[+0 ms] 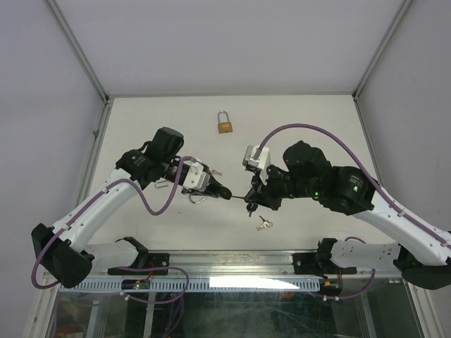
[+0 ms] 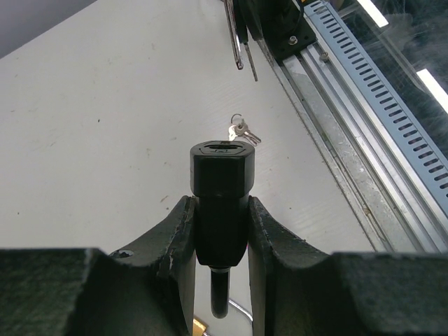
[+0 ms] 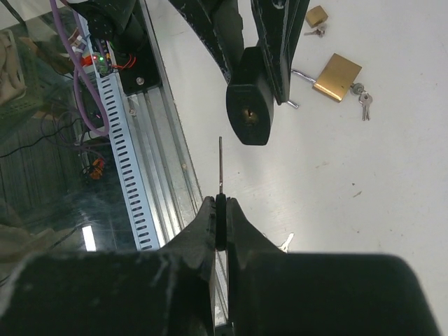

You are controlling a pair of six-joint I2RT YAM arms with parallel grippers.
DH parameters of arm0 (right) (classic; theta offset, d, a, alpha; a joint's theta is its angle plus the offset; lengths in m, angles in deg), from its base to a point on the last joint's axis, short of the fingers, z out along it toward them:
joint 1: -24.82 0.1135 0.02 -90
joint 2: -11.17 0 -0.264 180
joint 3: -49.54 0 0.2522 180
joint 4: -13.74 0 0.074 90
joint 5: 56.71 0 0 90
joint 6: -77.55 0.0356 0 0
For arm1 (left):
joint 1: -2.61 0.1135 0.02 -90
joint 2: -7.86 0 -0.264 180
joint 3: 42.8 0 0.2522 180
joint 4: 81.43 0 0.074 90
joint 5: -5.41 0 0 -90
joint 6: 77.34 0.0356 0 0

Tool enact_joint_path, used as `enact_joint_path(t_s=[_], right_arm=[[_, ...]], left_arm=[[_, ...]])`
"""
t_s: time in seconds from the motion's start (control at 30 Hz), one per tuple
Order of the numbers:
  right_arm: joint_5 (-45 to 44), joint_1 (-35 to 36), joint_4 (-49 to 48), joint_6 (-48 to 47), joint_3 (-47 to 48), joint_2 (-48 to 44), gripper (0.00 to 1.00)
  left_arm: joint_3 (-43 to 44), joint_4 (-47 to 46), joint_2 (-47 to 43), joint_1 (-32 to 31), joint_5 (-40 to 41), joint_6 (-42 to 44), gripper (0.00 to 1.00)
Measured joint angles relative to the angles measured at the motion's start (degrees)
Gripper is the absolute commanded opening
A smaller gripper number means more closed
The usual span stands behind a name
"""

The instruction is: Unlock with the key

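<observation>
My left gripper [image 1: 217, 191] is shut on a black barrel lock [image 2: 220, 178], its keyhole end facing away from the wrist. In the right wrist view the black lock [image 3: 250, 115] hangs ahead with its keyhole toward me. My right gripper [image 1: 251, 196] is shut on a black-headed key [image 3: 220, 168] whose thin blade points at the lock, a short gap away and slightly left of the keyhole. In the left wrist view the key blade [image 2: 238, 42] shows at the top. My left gripper [image 2: 220, 234] clamps the lock body from both sides; my right gripper [image 3: 221, 210] pinches the key head.
A brass padlock [image 1: 225, 125] lies at the back middle. A larger brass padlock [image 3: 337, 75] with keys [image 3: 362, 99] lies under the left arm. Loose keys [image 1: 263, 225] lie near the front, also in the left wrist view [image 2: 243, 131]. The metal rail [image 1: 232, 264] runs along the near edge.
</observation>
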Motion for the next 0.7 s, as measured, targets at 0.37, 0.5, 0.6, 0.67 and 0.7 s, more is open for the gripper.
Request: enact_joint_path(t_s=[0.37, 0.5, 0.6, 0.67, 0.7], right_arm=[[-1.4, 0.4, -1.6, -1.0, -2.5, -1.0, 0.00], [-0.5, 0.4, -2.5, -1.4, -3.2, -1.2, 0.00], [0.2, 0.4, -3.5, -1.4, -4.7, -2.5, 0.00], [0.5, 0.5, -3.5, -1.4, -5.3, -3.1, 0.00], [0.5, 0.5, -3.5, -1.4, -5.3, -3.1, 0.00]], left_arm=[[0.2, -0.1, 0.0, -3.1, -0.9, 1.6, 0.00], [2.8, 1.6, 0.5, -3.3, -0.6, 2.9, 0.00], [5.3, 3.3, 1.1, -3.3, -0.2, 4.8, 0.00], [6.3, 4.2, 1.6, -3.3, 0.2, 5.6, 0.00], [6.6, 4.7, 1.9, -3.3, 0.2, 5.7, 0.00]])
